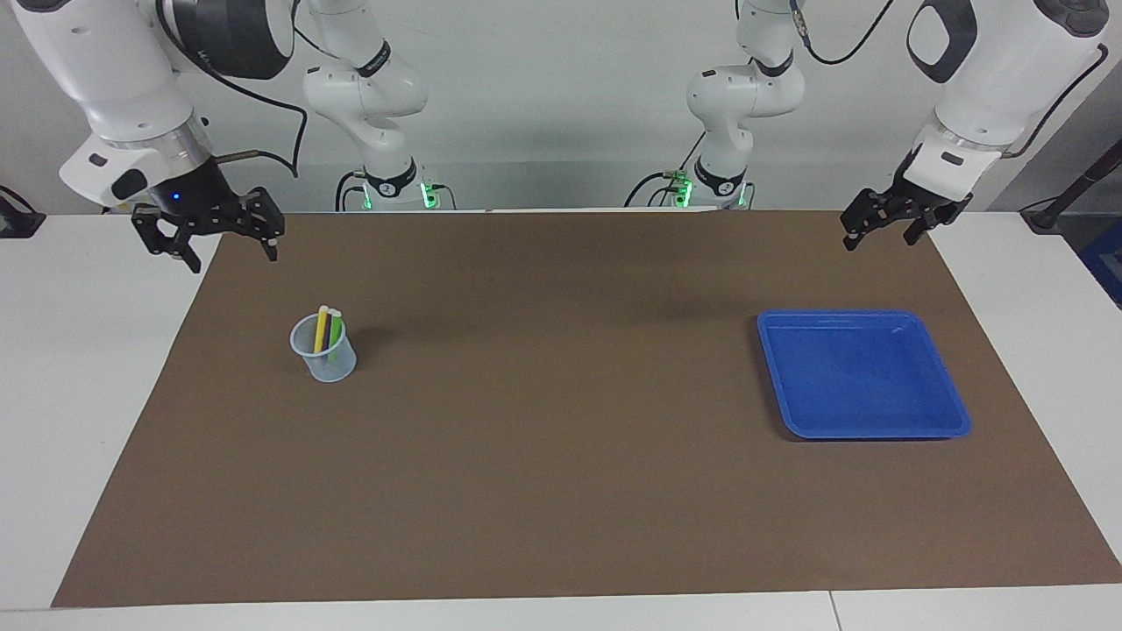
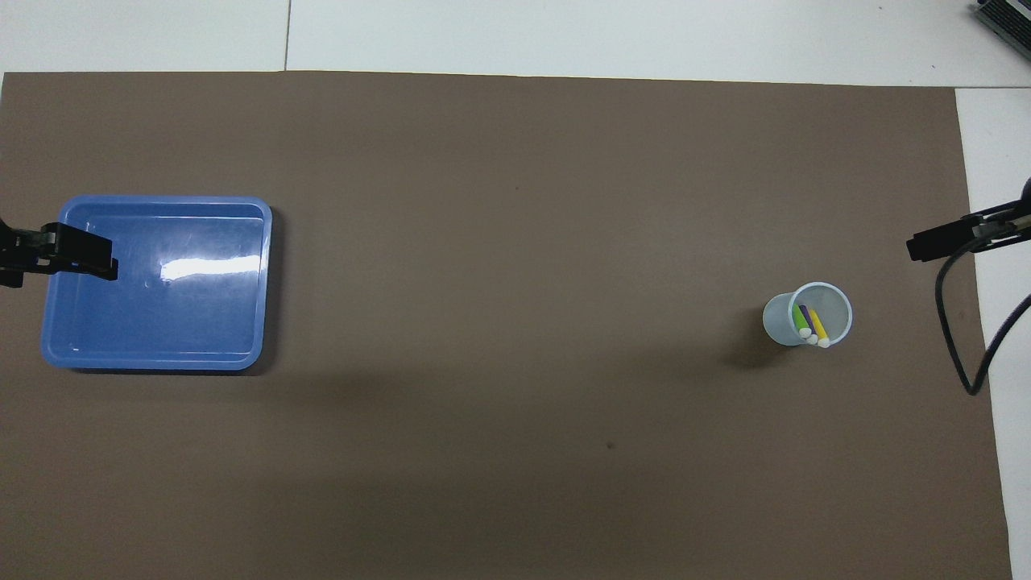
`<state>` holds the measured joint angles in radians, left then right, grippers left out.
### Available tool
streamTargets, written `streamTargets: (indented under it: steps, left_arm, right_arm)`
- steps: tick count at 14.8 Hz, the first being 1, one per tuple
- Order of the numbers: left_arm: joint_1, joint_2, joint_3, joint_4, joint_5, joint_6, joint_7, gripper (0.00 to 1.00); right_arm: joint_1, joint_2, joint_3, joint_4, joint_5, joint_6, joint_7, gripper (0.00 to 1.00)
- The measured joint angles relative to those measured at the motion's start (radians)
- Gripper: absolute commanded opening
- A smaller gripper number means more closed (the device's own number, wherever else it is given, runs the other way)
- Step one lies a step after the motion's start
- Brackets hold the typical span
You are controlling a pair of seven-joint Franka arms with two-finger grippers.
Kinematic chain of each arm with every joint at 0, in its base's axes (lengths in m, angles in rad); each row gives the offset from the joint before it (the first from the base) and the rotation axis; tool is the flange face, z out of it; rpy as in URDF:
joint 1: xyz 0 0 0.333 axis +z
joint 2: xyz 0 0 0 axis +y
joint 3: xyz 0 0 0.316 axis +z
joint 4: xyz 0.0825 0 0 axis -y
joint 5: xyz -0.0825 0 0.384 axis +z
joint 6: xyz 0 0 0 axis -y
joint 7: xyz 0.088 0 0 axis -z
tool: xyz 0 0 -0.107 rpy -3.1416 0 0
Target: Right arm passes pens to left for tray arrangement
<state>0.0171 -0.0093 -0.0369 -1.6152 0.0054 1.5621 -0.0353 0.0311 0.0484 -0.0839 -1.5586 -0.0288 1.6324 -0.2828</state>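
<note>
both jaws stand apart and hold nothing. right jaws [image 1: 226,245] hang over the edge of the brown mat [image 1: 561,491] at my right arm's end of the desk [image 1: 70,368]. left jaws [image 1: 884,230] hang over the mat's edge at my left arm's end. pens [image 1: 326,331], yellow, green and purple, stand tips up in a pale cup [image 1: 324,350] on the mat, below my right jaws and well apart from them. blue tray [image 1: 863,375] lies below my left jaws, bare inside.

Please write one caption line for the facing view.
Both open grippers, right and left, hang above the mat; pens stand in a cup, tray empty.
</note>
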Motion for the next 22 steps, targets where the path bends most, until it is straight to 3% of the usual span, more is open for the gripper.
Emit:
streamTargets:
  steps: [7,15,22]
  left_arm:
    - [0.000,0.000,0.000,0.000,0.000,0.000,0.000,1.00]
    - [0.000,0.000,0.001,-0.003,0.000,0.000,0.000,1.00]
    - [-0.001,-0.001,-0.002,-0.010,0.000,0.000,-0.002,1.00]
  right_arm:
    - [0.071,0.007,0.005,-0.171,0.000,0.141,0.074,1.00]
    - [0.075,0.022,0.005,-0.331,0.000,0.297,0.078,1.00]
    - [0.099,0.043,0.007,-0.379,0.000,0.306,0.083,1.00]
